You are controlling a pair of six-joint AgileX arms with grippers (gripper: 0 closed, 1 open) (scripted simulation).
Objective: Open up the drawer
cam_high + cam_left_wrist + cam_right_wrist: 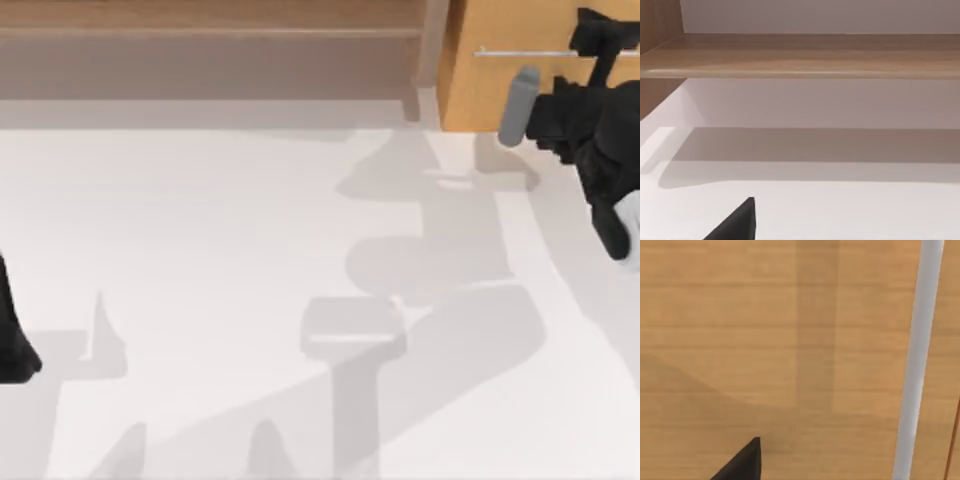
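The drawer point(505, 95) stands at the table's far right, an orange-tan wooden front with a thin silver bar handle point(525, 52). My right gripper point(598, 42) hovers just in front of that handle's right end, open, with nothing between its fingers. In the right wrist view the drawer front point(780, 340) is very close, the handle point(917, 360) runs along one side, and one dark fingertip point(746, 462) pokes in apart from the bar. The drawer's front sits flush, with no interior showing. My left arm point(12, 340) is parked at the table's left edge, its gripper open.
A duller brown shelf unit point(200, 45) runs along the far edge, left of the drawer; its board point(800, 55) shows in the left wrist view. The white table point(220, 280) carries arm shadows across its middle.
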